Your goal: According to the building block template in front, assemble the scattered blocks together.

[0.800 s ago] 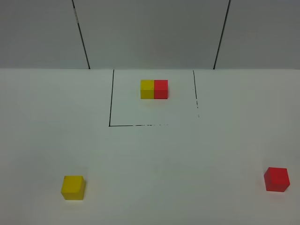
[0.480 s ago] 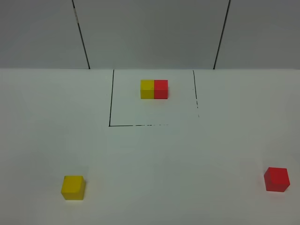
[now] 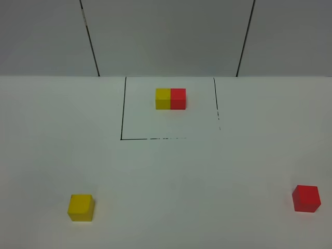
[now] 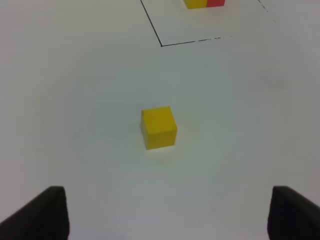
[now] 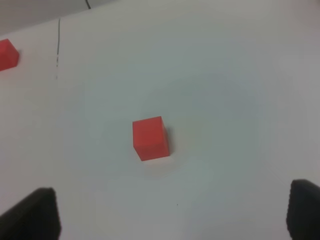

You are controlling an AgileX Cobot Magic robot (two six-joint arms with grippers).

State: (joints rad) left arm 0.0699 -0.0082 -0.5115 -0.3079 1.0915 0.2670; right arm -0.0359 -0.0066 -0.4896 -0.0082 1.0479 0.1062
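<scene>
The template [image 3: 170,98] is a joined pair of small cubes, yellow left and red right, inside a black-lined square at the back; it also shows in the left wrist view [image 4: 204,3]. The loose yellow cube [image 3: 81,207] sits at the front left, also in the left wrist view [image 4: 158,127]. The loose red cube [image 3: 306,198] sits at the front right, also in the right wrist view [image 5: 150,138]. My left gripper [image 4: 165,215] is open, its fingertips spread wide short of the yellow cube. My right gripper [image 5: 172,212] is open, short of the red cube. Neither gripper shows in the exterior view.
A black outline [image 3: 122,124] marks the square around the template on the white table [image 3: 171,176]. A grey panelled wall [image 3: 166,36] stands behind the table. The template's red cube shows at the edge of the right wrist view [image 5: 7,54].
</scene>
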